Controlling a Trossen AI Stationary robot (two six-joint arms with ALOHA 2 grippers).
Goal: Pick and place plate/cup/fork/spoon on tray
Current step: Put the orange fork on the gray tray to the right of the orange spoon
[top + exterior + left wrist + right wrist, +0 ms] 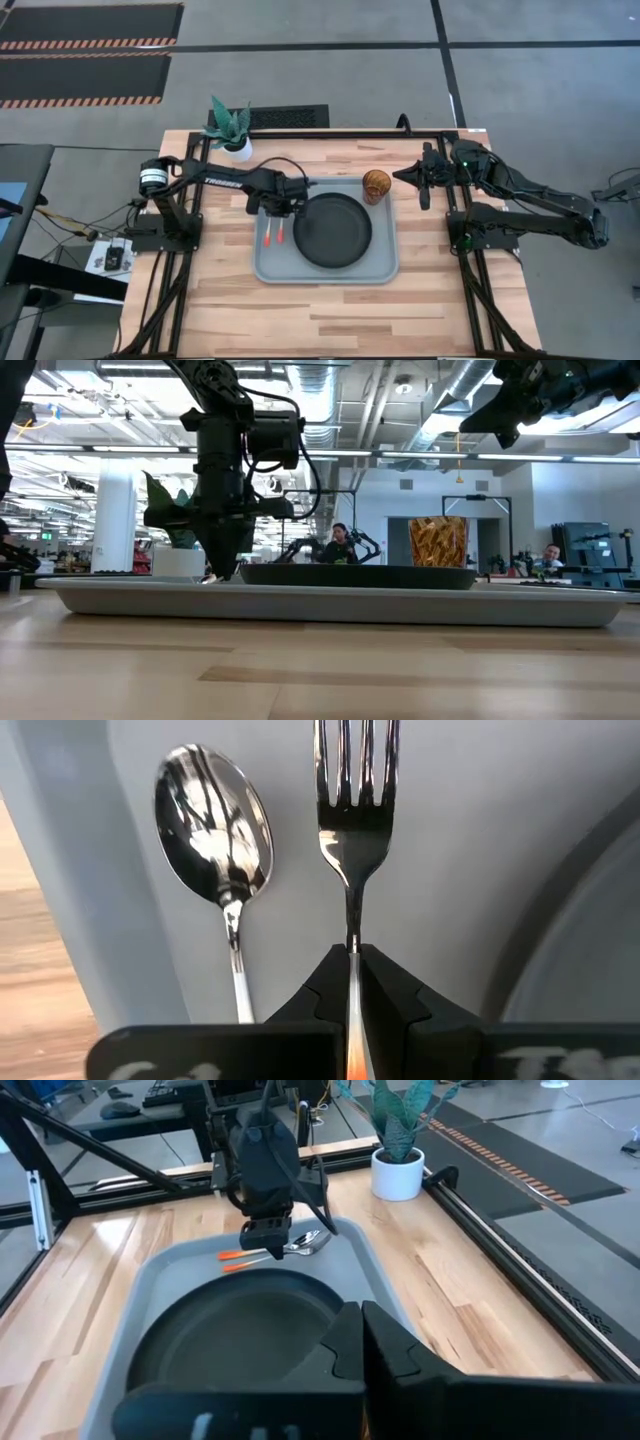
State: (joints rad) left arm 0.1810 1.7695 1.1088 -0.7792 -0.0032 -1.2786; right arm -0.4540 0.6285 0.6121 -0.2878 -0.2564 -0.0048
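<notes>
The pale grey-blue tray point(385, 262) lies mid-table with the black plate point(332, 230) on it and the amber cup point(376, 185) upright in its far right corner. The spoon point(215, 830) and the fork point(357, 810) lie side by side on the tray's left part, the fork nearer the plate. Their orange handles show in the high view, the spoon's point(270, 237) beside the fork's point(281, 236). My left gripper point(352, 965) stands over them, shut on the fork. My right gripper point(402, 176) is shut and empty, raised just right of the cup. My left gripper pinches the fork's thin neck point(352, 935), just behind the pronged head, between its two fingers. The fingers come from above, pointing down, one on each side of the handle. The fork lies level at the tray floor; I cannot tell whether it is lifted off it.
A white pot with a green plant point(237, 148) stands at the table's far left, behind the left arm. Black frame rails run along both sides of the table point(470, 270). Bare wood lies between the tray and the near edge point(330, 315).
</notes>
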